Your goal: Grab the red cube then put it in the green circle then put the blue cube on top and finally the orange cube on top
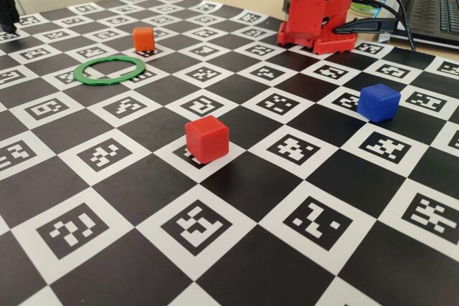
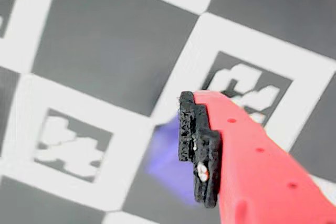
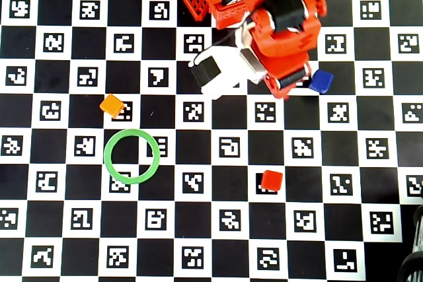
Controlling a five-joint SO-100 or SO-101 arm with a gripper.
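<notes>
The red cube (image 1: 207,139) (image 3: 271,180) stands alone on the checkered mat near the front. The green circle (image 1: 109,70) (image 3: 132,156) lies flat with nothing inside it. Just behind the ring sits the orange cube (image 1: 143,39) (image 3: 112,105). The blue cube (image 1: 379,102) (image 3: 321,81) rests at the right, tucked against the folded arm's lower end in the overhead view. In the wrist view my gripper (image 2: 121,150) is high over the mat. Only one red finger with its black pad (image 2: 199,150) shows, nothing presses on it, and a blurred blue patch (image 2: 168,156) lies beside it.
The red arm (image 3: 281,24) stands on its base (image 1: 319,12) at the mat's far edge, with cables (image 1: 387,12) and a laptop (image 1: 434,8) behind it. A white camera (image 3: 225,74) sticks out from the arm.
</notes>
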